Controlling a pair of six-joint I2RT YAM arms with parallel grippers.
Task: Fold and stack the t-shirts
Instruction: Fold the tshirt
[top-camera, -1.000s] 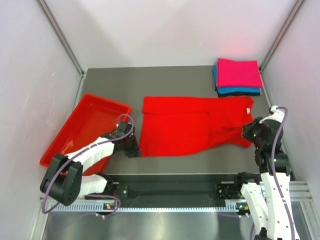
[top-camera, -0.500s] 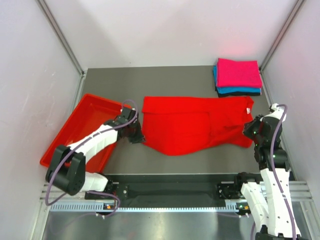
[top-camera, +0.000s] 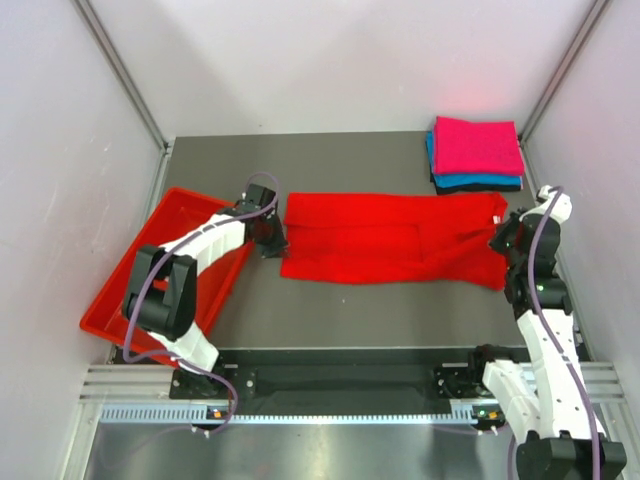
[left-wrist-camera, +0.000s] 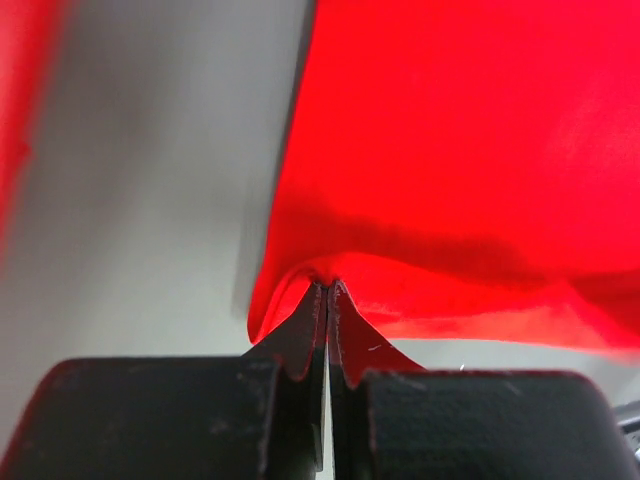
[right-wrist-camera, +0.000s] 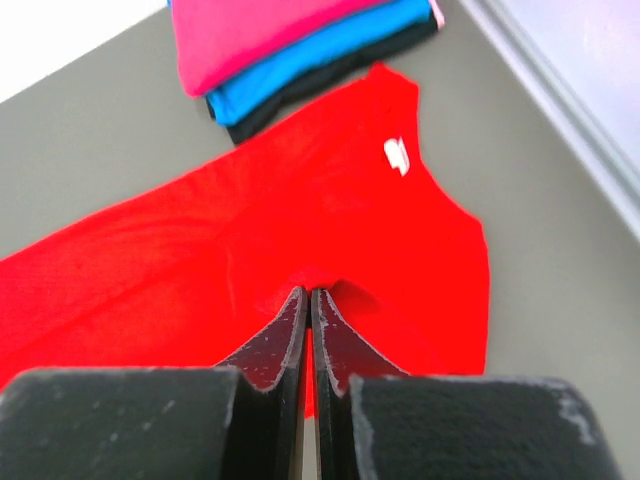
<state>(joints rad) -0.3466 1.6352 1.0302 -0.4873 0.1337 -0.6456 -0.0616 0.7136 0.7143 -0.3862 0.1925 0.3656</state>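
Over grey table (top-camera: 400, 160), left claw (left-wrist-camera: 328, 290) and right claw (right-wrist-camera: 308, 294) clamp tight on red t-shirt (top-camera: 380, 240).

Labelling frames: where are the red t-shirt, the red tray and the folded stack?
red t-shirt (top-camera: 380, 240), top view, middle of the cloth.
red tray (top-camera: 180, 215), top view, bare floor.
folded stack (top-camera: 478, 148), top view, pink shirt on top.
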